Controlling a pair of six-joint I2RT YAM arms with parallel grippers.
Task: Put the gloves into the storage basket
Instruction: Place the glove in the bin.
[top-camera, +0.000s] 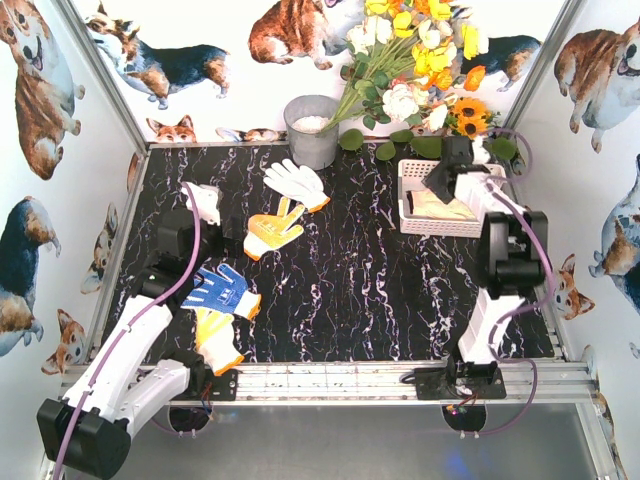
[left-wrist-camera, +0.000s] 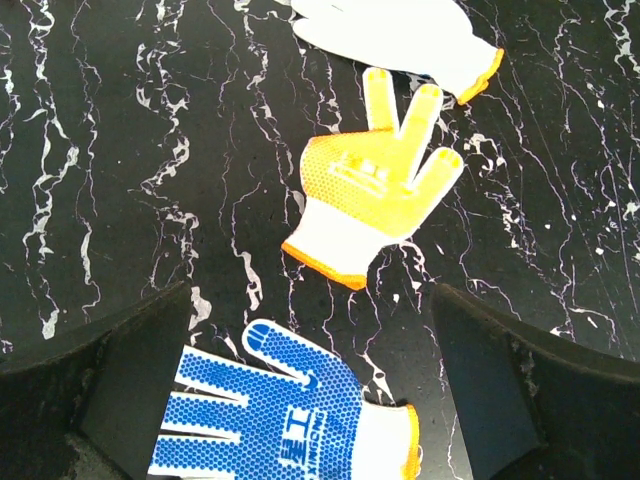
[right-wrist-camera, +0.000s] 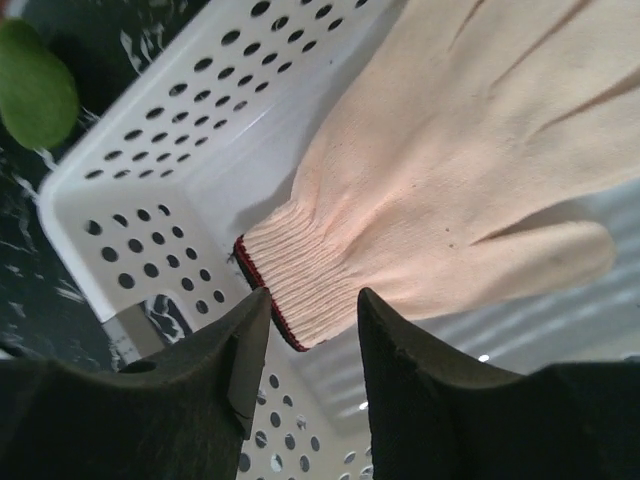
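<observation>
The white perforated storage basket (top-camera: 408, 200) stands at the back right, with a beige glove (top-camera: 440, 209) lying inside it. My right gripper (top-camera: 447, 178) hovers over it, partly open. In the right wrist view its jaws (right-wrist-camera: 313, 300) stand apart just above the beige glove's red-edged cuff (right-wrist-camera: 290, 275), with the basket wall (right-wrist-camera: 160, 170) behind. On the table lie a white glove (top-camera: 296, 184), a yellow-palmed glove (top-camera: 272, 228), a blue-palmed glove (top-camera: 222, 290) and another yellow glove (top-camera: 218, 342). My left gripper (top-camera: 205, 243) is open and empty, raised over the blue glove (left-wrist-camera: 290, 415), with the yellow glove (left-wrist-camera: 375, 190) ahead.
A grey metal bucket (top-camera: 312, 130) stands at the back centre, with a bunch of flowers (top-camera: 415, 60) and green leaves (top-camera: 385, 150) beside the basket. A white piece, perhaps another glove (top-camera: 205, 200), shows beyond my left wrist. Corgi-printed walls enclose the table.
</observation>
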